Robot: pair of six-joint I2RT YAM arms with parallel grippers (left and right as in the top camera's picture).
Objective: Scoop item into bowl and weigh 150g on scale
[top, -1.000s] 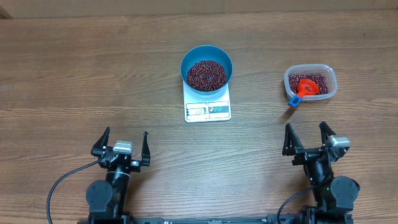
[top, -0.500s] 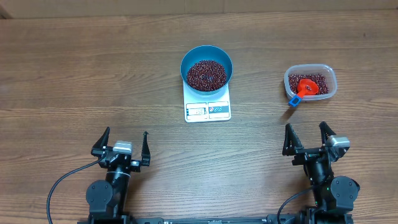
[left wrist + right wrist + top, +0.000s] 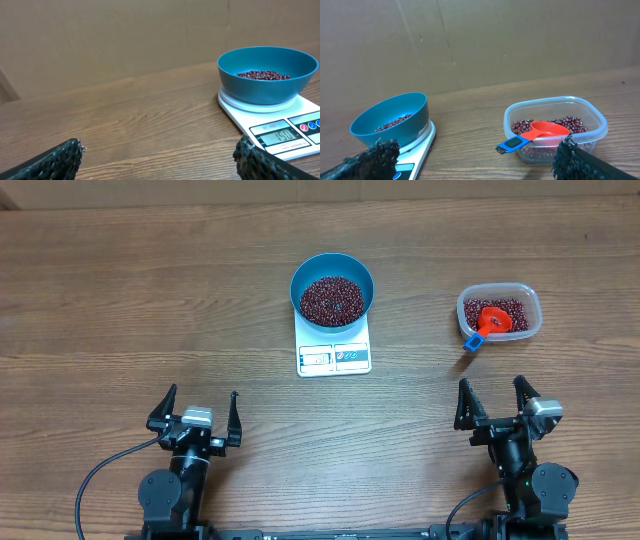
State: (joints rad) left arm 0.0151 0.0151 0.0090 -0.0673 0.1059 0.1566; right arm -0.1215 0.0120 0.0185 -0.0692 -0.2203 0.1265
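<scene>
1. The matt black, two-finger left gripper [image 3: 203, 392], below and left of the small flat white scale [image 3: 334, 350] in the overhead view, had slim pointed prongs on a black crossbar.
2. A small silver-grey camera block [image 3: 197, 418] sat behind that crossbar.
3. A thin black cable [image 3: 100, 473] looped out from beside the camera block.
4. The matt black right gripper [image 3: 490, 383], below and right of the scale, looked alike, with its own grey block [image 3: 543, 408] and a thin black lead [image 3: 462, 505].
5. Seen close, the fingers [image 3: 55, 162] were rough, knobbly and black.
</scene>
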